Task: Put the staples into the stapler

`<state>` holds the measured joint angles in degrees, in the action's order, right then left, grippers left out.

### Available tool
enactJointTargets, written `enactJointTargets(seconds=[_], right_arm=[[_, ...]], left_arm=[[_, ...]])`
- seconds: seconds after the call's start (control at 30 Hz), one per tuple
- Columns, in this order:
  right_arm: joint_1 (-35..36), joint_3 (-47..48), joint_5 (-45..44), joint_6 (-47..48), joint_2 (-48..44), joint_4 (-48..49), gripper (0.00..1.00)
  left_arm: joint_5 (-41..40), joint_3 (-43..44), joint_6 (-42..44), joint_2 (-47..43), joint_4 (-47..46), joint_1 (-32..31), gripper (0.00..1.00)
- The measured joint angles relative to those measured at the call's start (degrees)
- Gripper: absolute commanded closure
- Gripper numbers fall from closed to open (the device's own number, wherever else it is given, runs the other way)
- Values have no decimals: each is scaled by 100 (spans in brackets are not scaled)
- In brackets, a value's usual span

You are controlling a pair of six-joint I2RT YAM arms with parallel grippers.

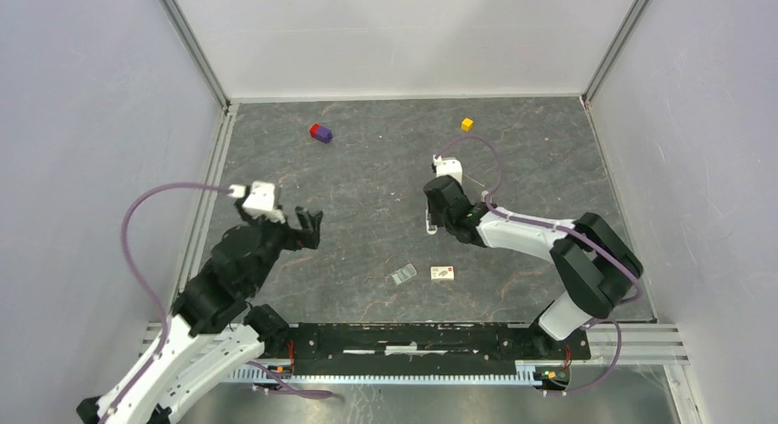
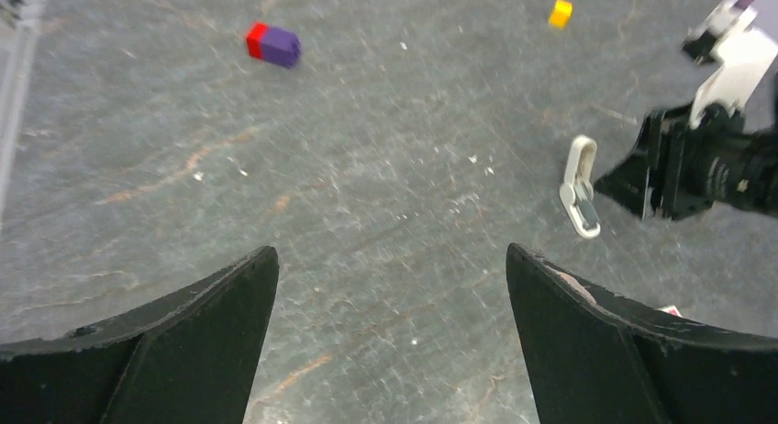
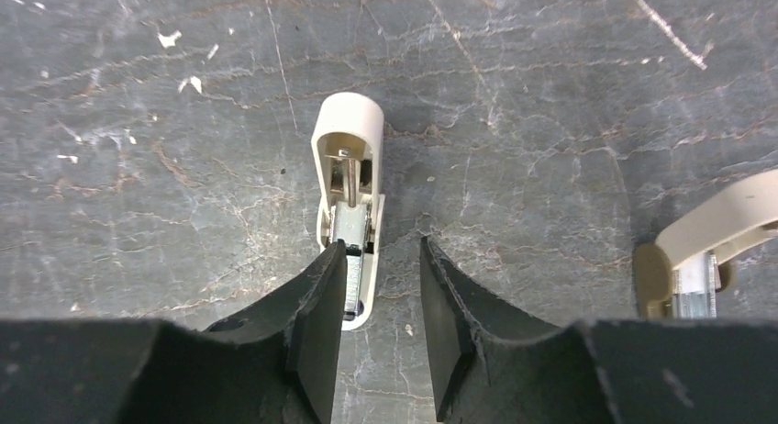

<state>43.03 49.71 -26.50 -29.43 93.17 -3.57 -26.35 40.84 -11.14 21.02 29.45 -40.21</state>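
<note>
white stapler (image 3: 349,130) lies opened, 12 o'clock of right end effector (image 3: 382,248), released, empty; next: fetch staples.

Bright, even light from above casts soft, short shadows; the left wrist view is slightly blurred

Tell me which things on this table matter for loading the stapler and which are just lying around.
For the job:
- stapler, lying open
- small white box, likely the staples
- clear piece beside it, probably related but too small to identify

Just lying about:
- red and purple block
- yellow cube
</note>
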Motion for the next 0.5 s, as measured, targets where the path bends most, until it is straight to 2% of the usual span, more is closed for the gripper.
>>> enactJointTargets(seconds=[0.13,0.27,0.37,0.5], right_arm=[[-293,-219,503,348,-485,190,49],[-914,-249,1471,876,-619,533,47],[-1438,-245,2271,1130,-597,754,46],[-1974,11,3147,1287,-299,881,49]], left_arm=[[505,275,-348,1231,-24,2,10],[1381,332,-815,2297,-400,50,20],[1943,179,-1180,2970,-1128,57,23],[1958,72,-1523,3866,-1996,-192,24]])
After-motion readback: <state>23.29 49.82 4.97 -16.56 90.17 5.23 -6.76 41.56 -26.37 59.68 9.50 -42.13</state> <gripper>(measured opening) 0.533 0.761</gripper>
